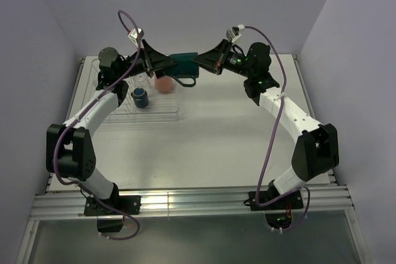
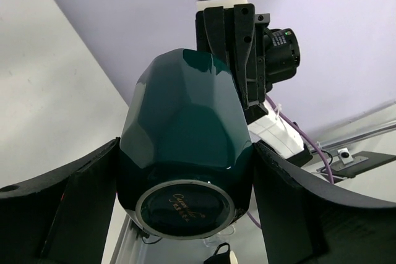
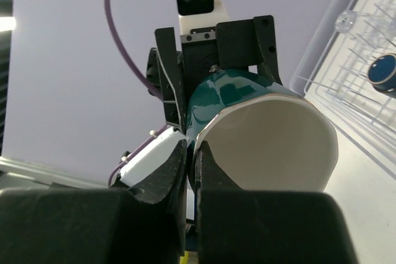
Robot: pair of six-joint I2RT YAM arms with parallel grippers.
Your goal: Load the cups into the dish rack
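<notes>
The teal mug (image 1: 184, 66) hangs in the air at the back of the table, lying on its side between both grippers. My right gripper (image 1: 199, 64) is shut on its rim; in the right wrist view (image 3: 190, 153) one finger is inside the cream mouth (image 3: 272, 146) and one outside. My left gripper (image 1: 176, 69) has its jaws against both sides of the mug's base end (image 2: 185, 128). The dish rack (image 1: 167, 114) lies at the back left. It holds the navy mug (image 1: 140, 97) and the salmon-pink tumbler (image 1: 164, 84). The clear glass tumblers are hard to make out.
The rack also shows at the right of the right wrist view (image 3: 346, 109), with the navy mug (image 3: 382, 72) among its wire bars. Lilac walls close in the table at the back and on both sides. A metal rail (image 1: 185, 199) runs along the near edge.
</notes>
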